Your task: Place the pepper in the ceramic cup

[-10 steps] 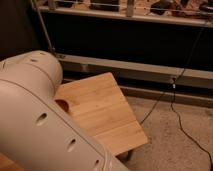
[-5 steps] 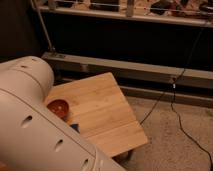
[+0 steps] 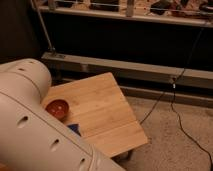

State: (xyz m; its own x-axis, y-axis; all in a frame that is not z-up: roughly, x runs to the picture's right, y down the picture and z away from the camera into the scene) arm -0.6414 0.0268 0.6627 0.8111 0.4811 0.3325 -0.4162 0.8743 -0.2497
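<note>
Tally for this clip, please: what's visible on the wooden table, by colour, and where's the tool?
Red-orange: 1, a bowl
Blue: 1, a partly hidden thing at the arm's edge
Total: 2 on the wooden table
The tool is out of view, behind the white arm that fills the lower left; no pepper or cup shows.

Wooden table [image 3: 107,112], red-orange bowl [image 3: 57,107] on it (blue object [image 3: 74,128] beside), black cable [image 3: 180,107]

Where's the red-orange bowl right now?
The red-orange bowl sits at the wooden table's left edge, against the white robot arm and just above something blue. The gripper is out of view.
</note>
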